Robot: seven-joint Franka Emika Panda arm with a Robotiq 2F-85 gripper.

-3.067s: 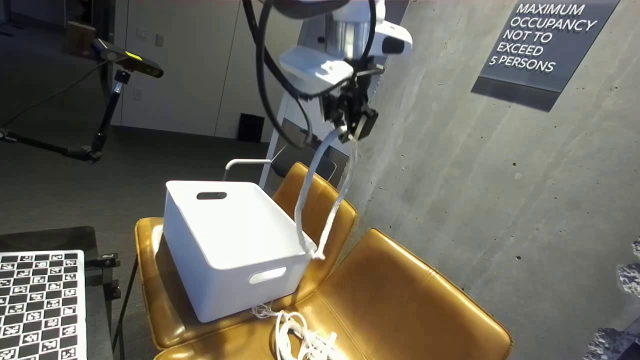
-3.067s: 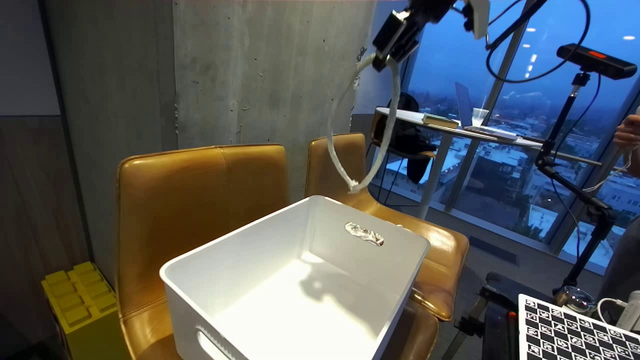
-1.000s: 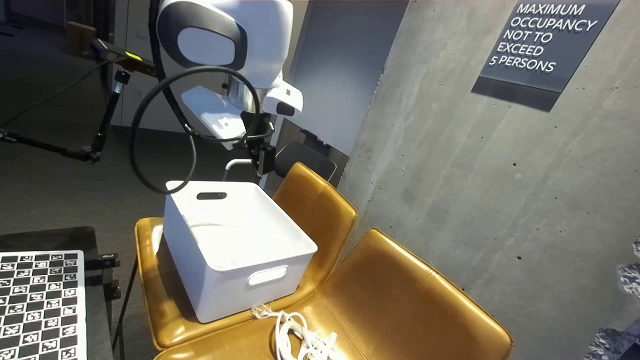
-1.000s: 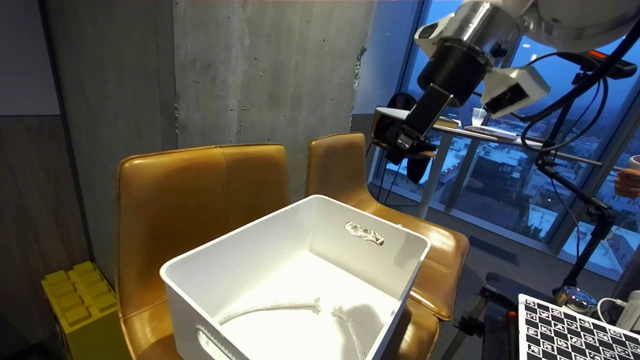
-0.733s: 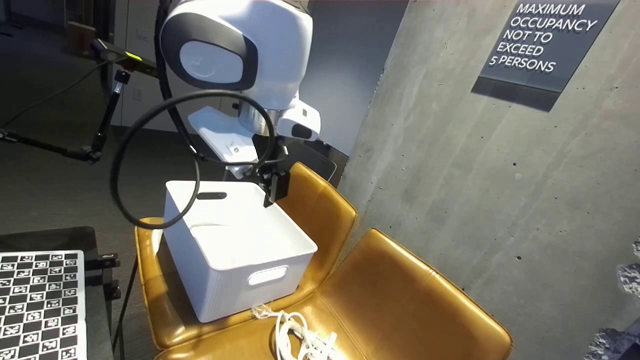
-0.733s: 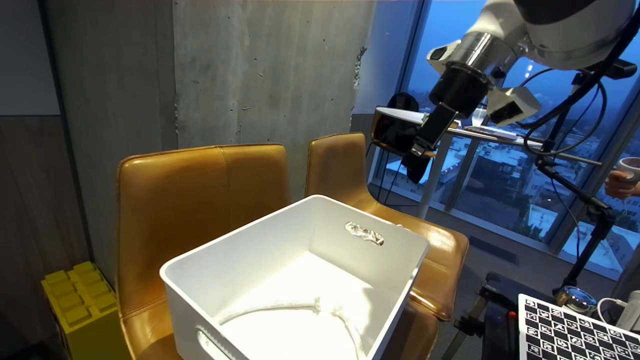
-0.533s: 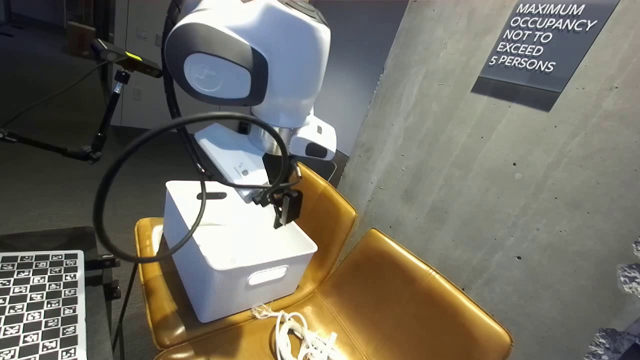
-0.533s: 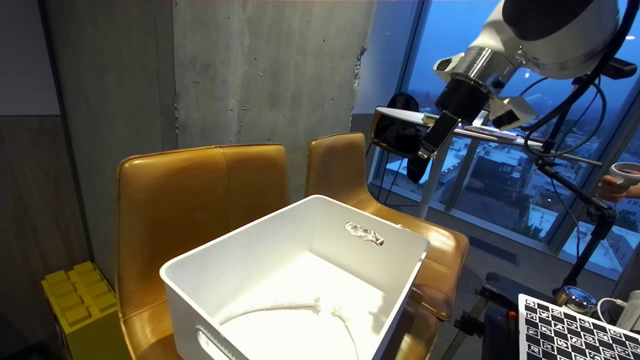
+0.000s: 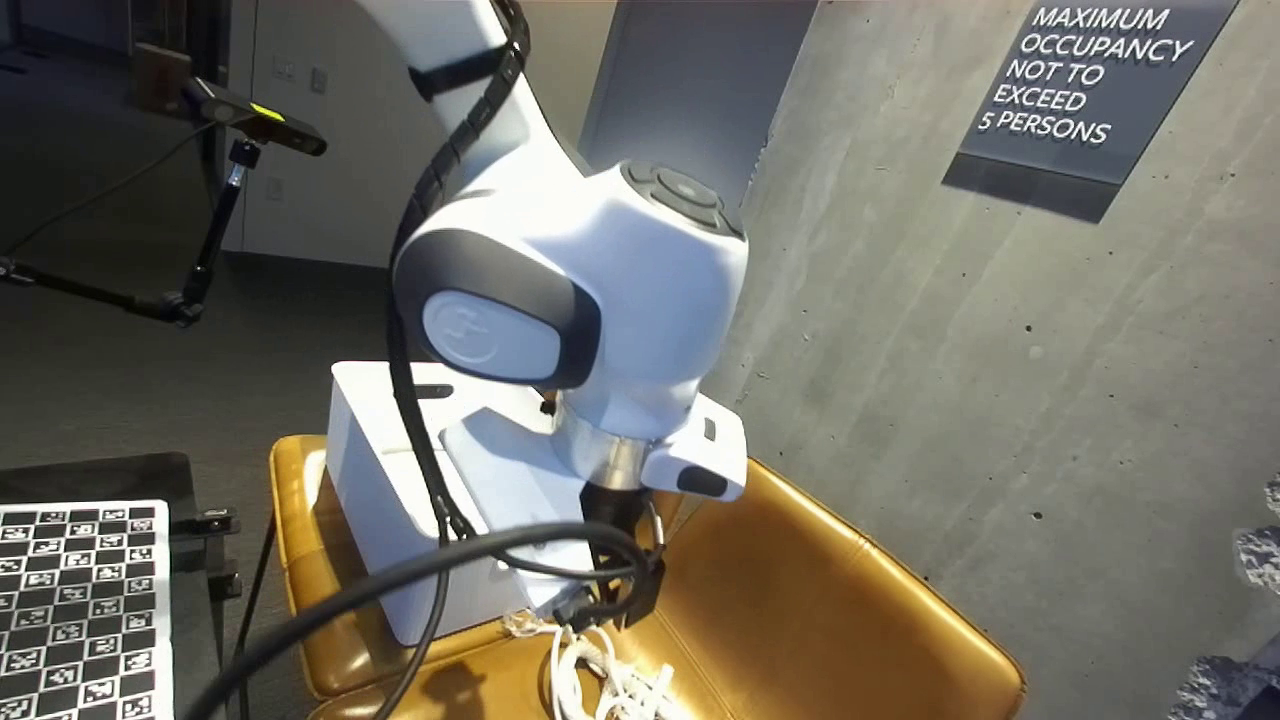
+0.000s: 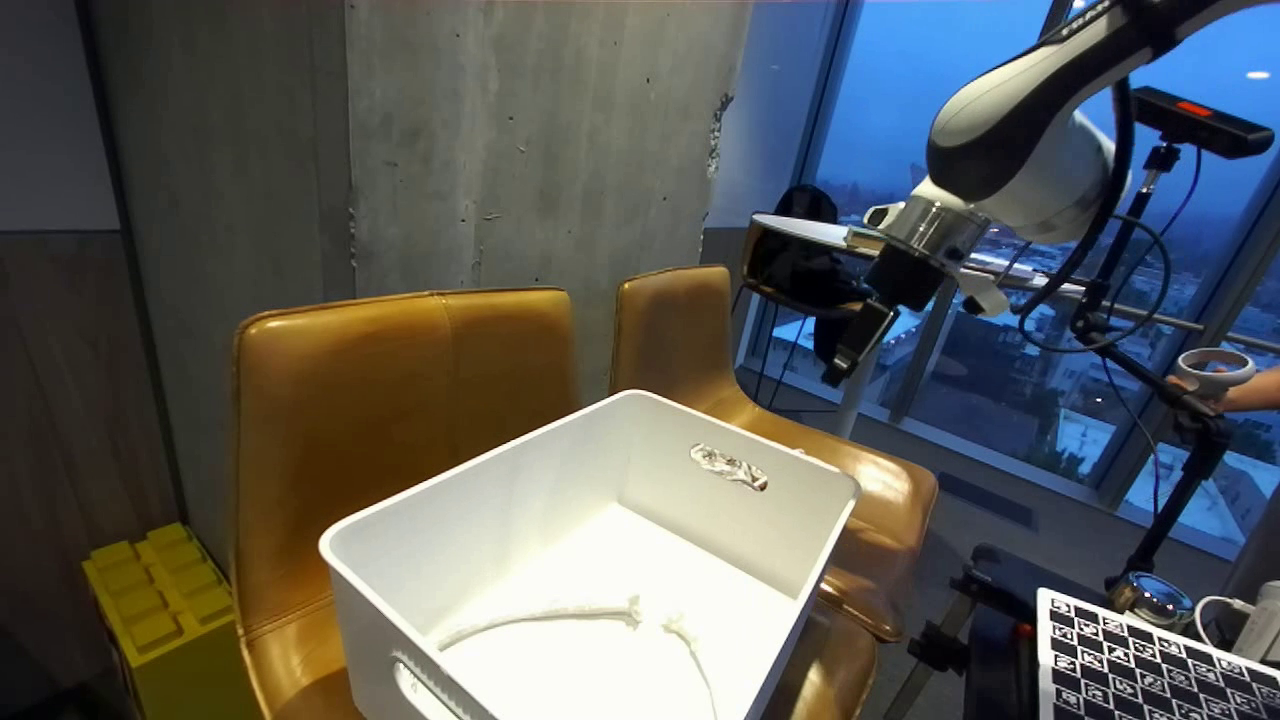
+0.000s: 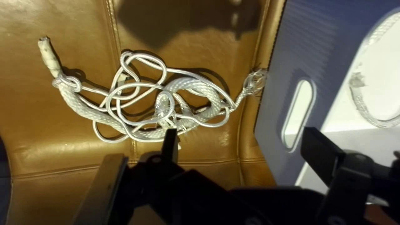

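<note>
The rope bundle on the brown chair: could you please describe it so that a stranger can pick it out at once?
In the wrist view, find the brown chair beside the white box. On it lies the rope bundle, one frayed end toward the box. Unlike the curved rope inside the box, it tangles thin white cord with a thick braided rope.

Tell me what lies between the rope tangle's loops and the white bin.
In the wrist view, a frayed cord end lies there over the tan seat, running from the rope tangle toward the white bin; contact is unclear.
</note>
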